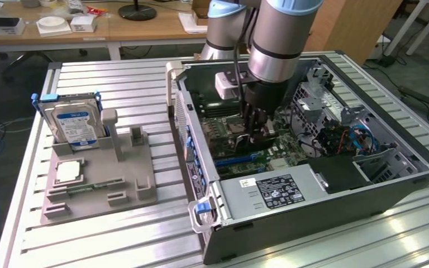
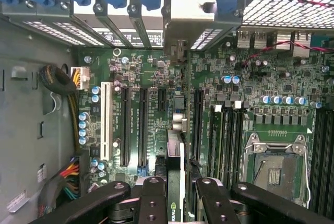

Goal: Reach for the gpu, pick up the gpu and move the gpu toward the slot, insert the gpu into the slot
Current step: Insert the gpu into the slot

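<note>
My gripper (image 1: 261,137) reaches down into the open computer case (image 1: 393,190), over the motherboard. It is shut on the gpu (image 2: 175,148), a thin dark card that the wrist view shows edge-on between the two black fingers (image 2: 151,200). The card's silver bracket (image 2: 201,20) stands against the case's rear wall with the blue clips. The card runs parallel to the long black slots (image 2: 143,125) of the green board and lies between two of them. Its own edge hides the slot under it, and I cannot tell whether it is seated.
A grey fixture (image 1: 99,178) at the exterior view's left holds a hard drive (image 1: 76,123), a processor chip (image 1: 67,172) and a memory stick (image 1: 87,187). In the case are the power supply (image 1: 274,192), the empty processor socket (image 2: 274,166) and cable bundles (image 2: 62,83).
</note>
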Motion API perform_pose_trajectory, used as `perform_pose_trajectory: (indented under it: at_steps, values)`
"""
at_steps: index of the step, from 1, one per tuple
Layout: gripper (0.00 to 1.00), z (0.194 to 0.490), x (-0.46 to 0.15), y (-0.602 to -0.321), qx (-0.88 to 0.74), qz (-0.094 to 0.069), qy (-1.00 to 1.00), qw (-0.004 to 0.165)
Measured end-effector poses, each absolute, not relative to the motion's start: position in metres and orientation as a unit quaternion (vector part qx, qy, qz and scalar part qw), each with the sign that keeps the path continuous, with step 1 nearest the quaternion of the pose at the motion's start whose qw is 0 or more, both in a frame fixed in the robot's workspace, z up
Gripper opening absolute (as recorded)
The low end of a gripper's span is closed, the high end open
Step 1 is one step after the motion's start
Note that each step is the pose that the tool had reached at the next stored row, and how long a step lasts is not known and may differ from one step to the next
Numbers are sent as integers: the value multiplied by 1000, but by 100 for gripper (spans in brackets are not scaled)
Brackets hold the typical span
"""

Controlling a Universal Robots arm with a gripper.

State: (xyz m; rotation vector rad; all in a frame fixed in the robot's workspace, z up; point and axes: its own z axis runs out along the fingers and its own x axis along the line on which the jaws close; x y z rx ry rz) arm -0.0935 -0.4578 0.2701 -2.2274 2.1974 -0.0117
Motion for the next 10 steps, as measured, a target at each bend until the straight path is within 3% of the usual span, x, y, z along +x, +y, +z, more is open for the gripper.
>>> perform_pose_trajectory:
  at_steps: [10]
  values:
    - [26,265,-95,-454,-712,-4,702,6]
